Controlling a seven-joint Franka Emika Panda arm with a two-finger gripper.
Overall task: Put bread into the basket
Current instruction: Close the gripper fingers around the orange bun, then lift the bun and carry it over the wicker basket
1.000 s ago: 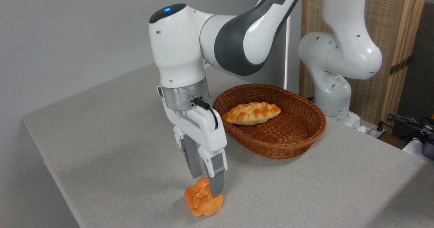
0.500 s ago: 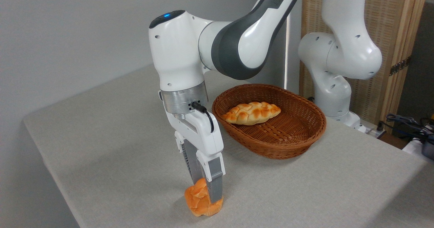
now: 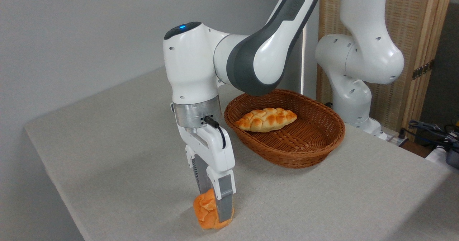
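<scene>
Having sunk lower, the open gripper [image 3: 214,208] now straddles the bread [image 3: 208,212] on the worktop [image 3: 125,155], ready for gripping.

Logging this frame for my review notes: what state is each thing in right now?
gripper: pointing down, fingers on either side of the bun, still open
bun: on the table near the front edge, unsqueezed between the fingers
basket: upright on the table, holds one loaf
braided loaf: lying flat inside the basket
</scene>
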